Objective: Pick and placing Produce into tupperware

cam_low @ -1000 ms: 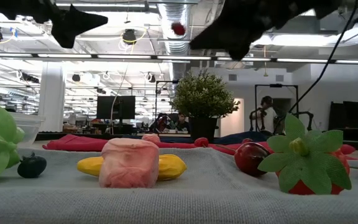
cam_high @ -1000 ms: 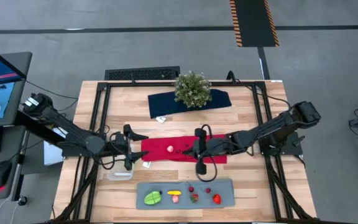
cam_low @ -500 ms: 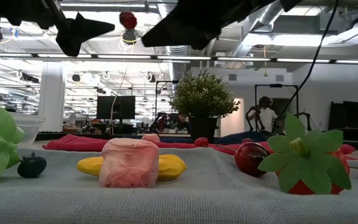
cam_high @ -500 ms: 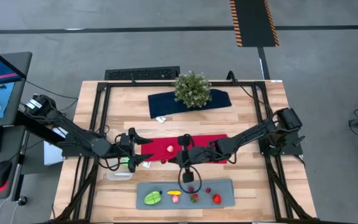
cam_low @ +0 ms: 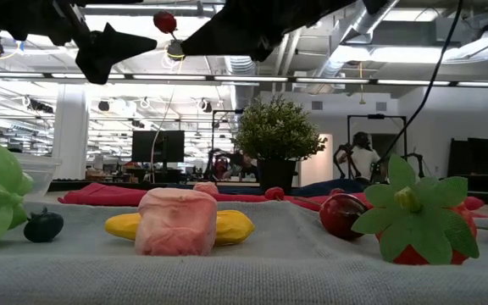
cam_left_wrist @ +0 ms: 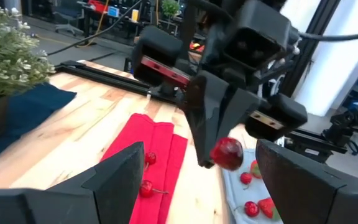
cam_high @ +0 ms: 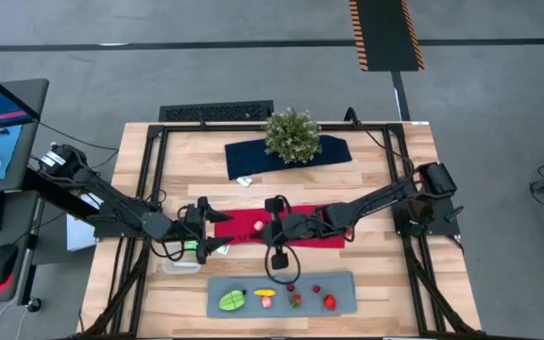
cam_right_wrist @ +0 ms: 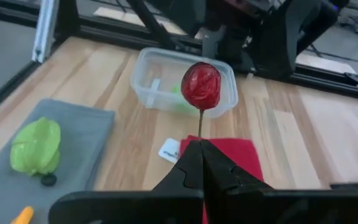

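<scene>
The right end effector was closed on the thin stem of a red cherry, holding it in the air above the red cloth near the middle of the bench. The left end effector hung just beside it with its fingers spread wide and nothing between them, over the clear tupperware, which held something green. The remaining produce lay on the grey mat, including a green leafy piece and a strawberry. 2 more cherries lay on the cloth.
</scene>
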{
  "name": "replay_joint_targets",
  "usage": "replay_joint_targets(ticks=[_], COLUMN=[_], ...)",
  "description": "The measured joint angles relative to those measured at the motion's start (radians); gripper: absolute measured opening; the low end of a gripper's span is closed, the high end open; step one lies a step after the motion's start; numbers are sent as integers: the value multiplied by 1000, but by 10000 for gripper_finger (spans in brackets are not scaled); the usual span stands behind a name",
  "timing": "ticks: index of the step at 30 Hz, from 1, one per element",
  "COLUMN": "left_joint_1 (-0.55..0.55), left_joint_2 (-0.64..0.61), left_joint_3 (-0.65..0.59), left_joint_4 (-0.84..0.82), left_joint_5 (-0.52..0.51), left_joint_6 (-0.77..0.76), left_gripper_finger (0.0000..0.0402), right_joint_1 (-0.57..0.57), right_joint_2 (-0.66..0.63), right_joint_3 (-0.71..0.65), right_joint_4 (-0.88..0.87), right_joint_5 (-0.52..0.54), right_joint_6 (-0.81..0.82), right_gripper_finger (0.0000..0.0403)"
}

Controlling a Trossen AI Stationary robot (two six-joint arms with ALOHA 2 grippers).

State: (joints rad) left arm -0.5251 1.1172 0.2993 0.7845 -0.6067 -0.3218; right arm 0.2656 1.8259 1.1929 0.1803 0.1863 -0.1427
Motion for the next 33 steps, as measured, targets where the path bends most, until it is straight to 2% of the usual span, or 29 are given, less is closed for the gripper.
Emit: replay_joint_targets(ticks=[15, 33], left_joint_1=[0, 0], left_joint_2=[0, 0], left_joint_3=[0, 0], left_joint_4=[2, 23], left_joint_5=[-2, 0], left_joint_6=[21, 42], left_gripper_finger=[297, 297], right_joint_1=[-43, -68], right_joint_2=[12, 12], right_joint_3=[65, 68], right_joint_4=[1, 33], right_joint_5=[-112, -202], right_joint_6=[-2, 14], right_gripper_finger=[10, 10])
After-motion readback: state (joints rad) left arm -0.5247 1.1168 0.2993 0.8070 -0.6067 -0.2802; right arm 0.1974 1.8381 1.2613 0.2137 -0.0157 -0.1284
